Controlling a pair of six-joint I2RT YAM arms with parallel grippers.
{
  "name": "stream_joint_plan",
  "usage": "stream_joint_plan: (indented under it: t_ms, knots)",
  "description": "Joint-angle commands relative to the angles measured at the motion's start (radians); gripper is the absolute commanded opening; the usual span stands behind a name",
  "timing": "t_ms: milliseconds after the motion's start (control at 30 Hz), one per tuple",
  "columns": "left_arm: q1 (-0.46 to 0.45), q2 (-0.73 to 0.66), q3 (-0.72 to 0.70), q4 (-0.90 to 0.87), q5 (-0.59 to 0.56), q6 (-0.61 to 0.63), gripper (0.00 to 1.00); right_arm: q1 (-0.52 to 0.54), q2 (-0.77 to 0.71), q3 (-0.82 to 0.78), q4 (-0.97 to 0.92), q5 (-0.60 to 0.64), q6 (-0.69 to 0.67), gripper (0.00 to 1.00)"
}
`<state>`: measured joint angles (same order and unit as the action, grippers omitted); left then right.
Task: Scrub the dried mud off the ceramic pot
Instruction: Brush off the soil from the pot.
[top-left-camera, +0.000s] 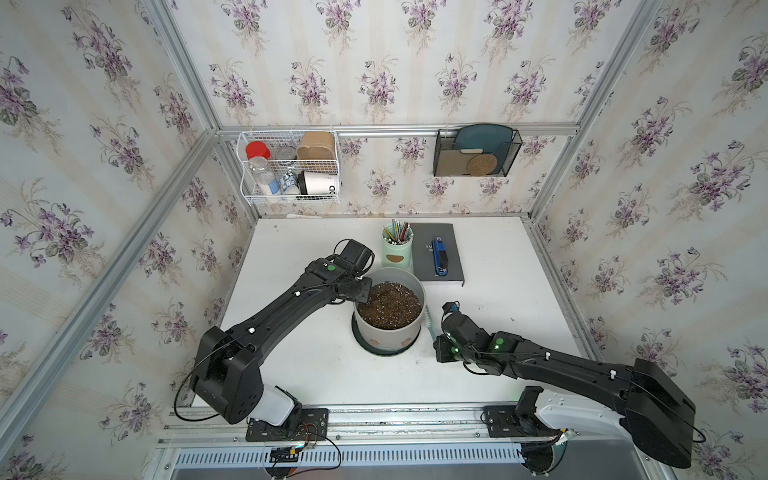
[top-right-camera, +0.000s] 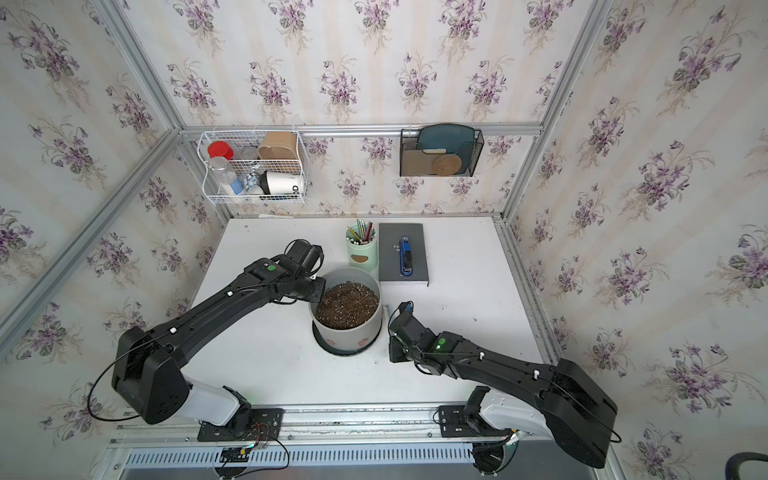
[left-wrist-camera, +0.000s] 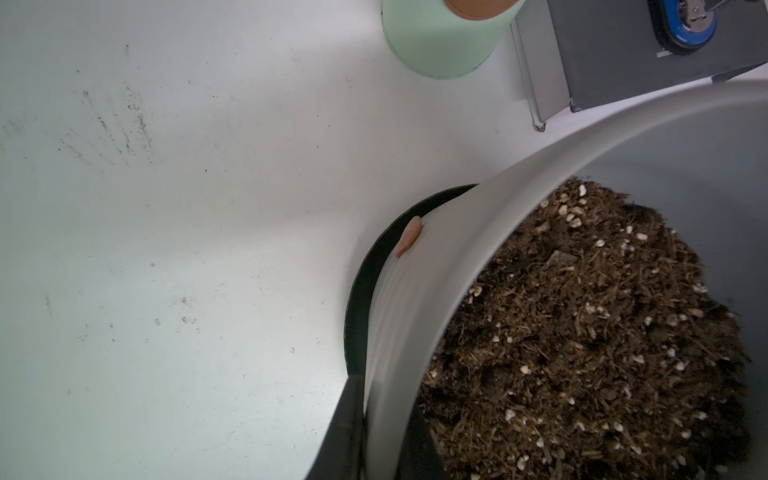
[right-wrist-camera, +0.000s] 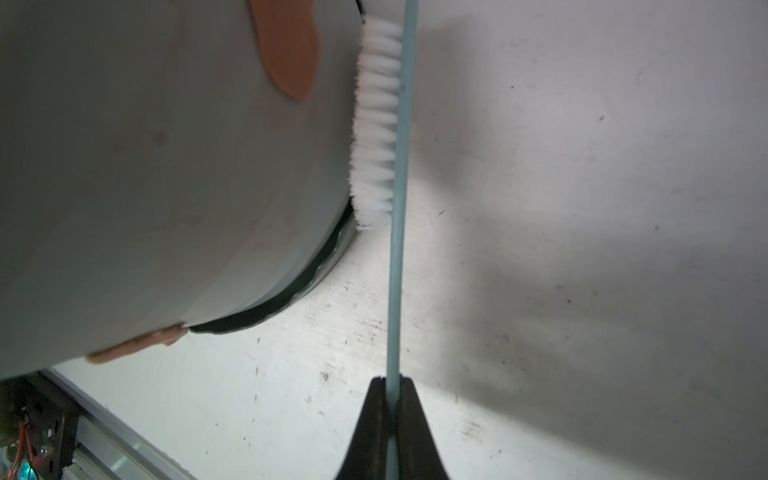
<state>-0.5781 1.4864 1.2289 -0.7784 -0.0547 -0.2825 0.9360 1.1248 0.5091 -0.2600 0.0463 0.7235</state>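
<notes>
The ceramic pot (top-left-camera: 388, 332), pale grey and filled with speckled soil, stands on a black saucer (top-left-camera: 365, 347) mid-table. Reddish-brown dried mud blobs (top-left-camera: 374, 343) (top-left-camera: 406, 343) stick low on its front wall, and more dried mud (left-wrist-camera: 409, 235) (right-wrist-camera: 291, 50) shows in the wrist views. My left gripper (left-wrist-camera: 386, 415) is shut on the pot's rim, one finger inside and one outside. My right gripper (right-wrist-camera: 392, 380) is shut on the thin blue-green handle of a brush (top-left-camera: 428, 320). Its white bristles (right-wrist-camera: 376, 124) press against the pot's right wall, beside a mud blob.
A mint pencil cup (top-left-camera: 397, 253) and a grey book (top-left-camera: 428, 272) with a blue stapler (top-left-camera: 440, 257) lie just behind the pot. On the back wall hang a white wire basket (top-left-camera: 249, 195) and a black mesh holder (top-left-camera: 511, 153).
</notes>
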Motion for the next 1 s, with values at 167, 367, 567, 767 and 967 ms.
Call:
stream_joint_plan:
  t_ms: [167,367,567,767,967]
  knots:
    - [-0.002,-0.002,0.01,0.021,0.055,-0.04,0.04,0.031,-0.068,0.007,0.025,-0.021,0.058,0.0]
    - [-0.002,0.006,0.005,0.027,0.053,-0.053,0.01,0.031,-0.099,0.015,0.003,0.025,0.092,0.0]
    - [-0.002,0.005,-0.005,0.028,0.047,-0.056,0.0,0.029,-0.162,0.021,-0.033,0.065,0.111,0.0]
    - [-0.002,0.003,-0.01,0.025,0.026,-0.064,0.0,0.016,-0.194,0.036,-0.106,0.113,0.11,0.0]
    - [-0.002,0.002,-0.01,0.023,0.021,-0.075,0.0,-0.011,-0.158,0.015,-0.132,0.135,0.139,0.0]
